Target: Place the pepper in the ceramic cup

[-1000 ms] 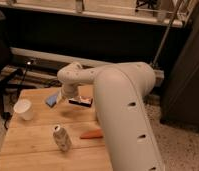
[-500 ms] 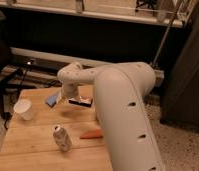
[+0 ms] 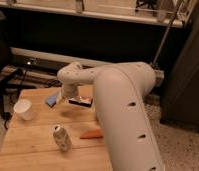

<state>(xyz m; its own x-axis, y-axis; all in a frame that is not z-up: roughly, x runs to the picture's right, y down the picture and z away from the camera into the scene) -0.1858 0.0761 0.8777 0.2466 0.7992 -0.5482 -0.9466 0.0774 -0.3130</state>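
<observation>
Nothing moved since earlier frame: arm and objects unchanged. Camera view: wooden plank table (image 3: 33, 152), pale grain. Bulky smooth white arm (image 3: 124, 112) fills right side. Gripper (image 3: 80, 101) white, hovers over table beyond can (image 3: 61, 138), claw spread, pinching nothing. Can silver, cylindrical, upright. Pepper (image 3: 91, 133): small, elongated, tapered, orange-red, flat on wood just right of can. Ceramic cup (image 3: 24, 109): plain white, tapered, upright, left of and beyond can.

Orange-red pepper (image 3: 91, 134), white ceramic cup (image 3: 23, 109), silver can (image 3: 62, 138), pale wood table (image 3: 38, 126); white gripper (image 3: 80, 102) over its middle.
</observation>
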